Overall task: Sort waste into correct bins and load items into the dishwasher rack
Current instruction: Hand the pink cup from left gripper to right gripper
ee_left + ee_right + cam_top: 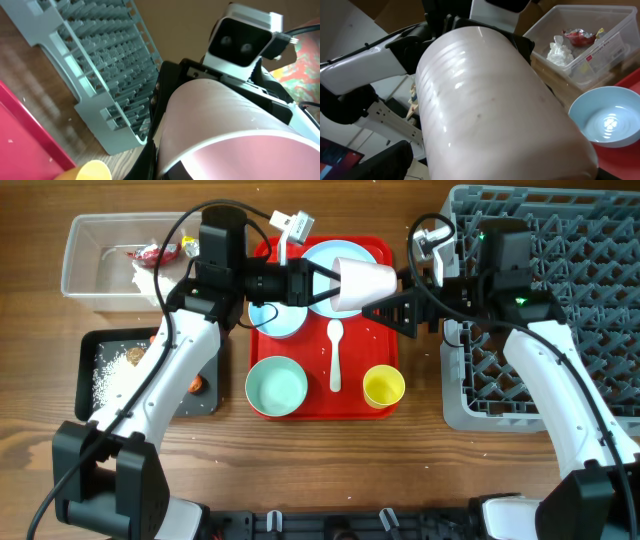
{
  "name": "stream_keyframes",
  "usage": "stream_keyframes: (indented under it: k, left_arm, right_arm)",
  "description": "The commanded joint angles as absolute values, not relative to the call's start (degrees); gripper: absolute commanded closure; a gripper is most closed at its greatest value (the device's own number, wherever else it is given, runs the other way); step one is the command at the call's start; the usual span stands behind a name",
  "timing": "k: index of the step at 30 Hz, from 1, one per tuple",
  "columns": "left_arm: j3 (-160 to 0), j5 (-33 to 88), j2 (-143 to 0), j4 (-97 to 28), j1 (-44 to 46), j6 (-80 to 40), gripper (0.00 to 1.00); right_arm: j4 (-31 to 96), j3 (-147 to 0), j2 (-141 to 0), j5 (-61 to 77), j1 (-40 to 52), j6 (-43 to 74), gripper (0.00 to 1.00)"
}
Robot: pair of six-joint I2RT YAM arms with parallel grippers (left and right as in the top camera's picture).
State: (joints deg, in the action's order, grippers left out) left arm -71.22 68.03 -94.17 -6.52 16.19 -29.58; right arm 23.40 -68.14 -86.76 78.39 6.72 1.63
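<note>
Occlusion first: pink cup [362,283] fills both wrist views, so neither shows its own fingers in full. It hangs on its side above the red tray [350,408], open end toward the left hand [318,280], which is pinched together on the rim. The right hand [385,308] sits at the cup's closed end with its fingers spread either side; can't tell if they actually clamp it. The cup and left arm cover much of the plate [318,252], and a bowl [270,317] is half under the left arm. In the open on the tray: second bowl [277,385], spoon [335,355], yellow cup [384,386]. Contents of the black bin [95,395] are too small to resolve beyond white grains, a brown clump and an orange piece. The clear tub [75,255] holds tissue [557,50] and a red wrapper [580,35]. Surface is a wood-grain tabletop [330,465]; the room itself is only blur behind the arms. The rack [455,412] is cut off at the top and right of the overhead view, and its left edge is just beside the tray. Free wood runs along the front.
</note>
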Motion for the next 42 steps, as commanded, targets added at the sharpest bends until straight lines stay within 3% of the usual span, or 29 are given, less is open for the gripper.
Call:
stream_keyframes:
  k: [1, 12, 17, 28, 29, 31, 34, 37, 42]
  left_arm:
    - [-71.57, 68.36, -94.5, -7.31, 16.4, -30.65, 0.96]
    - [-71.57, 68.51, -94.5, -7.33, 16.4, -30.5, 0.96]
    - [-71.59, 68.53, -94.5, -7.31, 16.4, -30.5, 0.96]
    - [-71.59, 68.49, -94.5, -7.27, 16.34, -30.5, 0.96]
    - [-71.59, 68.49, -94.5, -7.27, 16.34, -30.5, 0.94]
    - [-71.59, 68.49, -94.5, -7.27, 16.34, -30.5, 0.8]
    - [-71.59, 68.47, -94.5, -7.27, 16.34, -30.5, 0.49]
    - [-71.59, 68.47, -94.5, -7.29, 16.34, -30.5, 0.4]
    - [-71.57, 68.47, -94.5, -7.29, 16.23, -30.48, 0.37]
  right_arm:
    - [21.5, -68.88, -85.71, 79.35, 6.9, 1.72, 0.12]
    - [17.63, -68.88, -85.71, 79.11, 6.76, 3.31, 0.14]
    - [17.19, -68.88, -85.71, 79.15, 5.52, 4.19, 0.19]
    - [17.32, -68.88, -85.71, 79.18, 5.23, 4.49, 0.6]
    - [17.32, -68.88, -85.71, 79.18, 5.23, 4.49, 0.6]
    - [17.32, -68.88, -85.71, 79.18, 5.23, 4.51, 0.61]
    - [17.34, -68.88, -85.71, 79.2, 5.23, 4.51, 0.62]
    - [17.32, -68.88, -85.71, 79.18, 5.23, 4.58, 0.63]
    - [17.41, -68.88, -85.71, 79.18, 3.86, 4.71, 0.65]
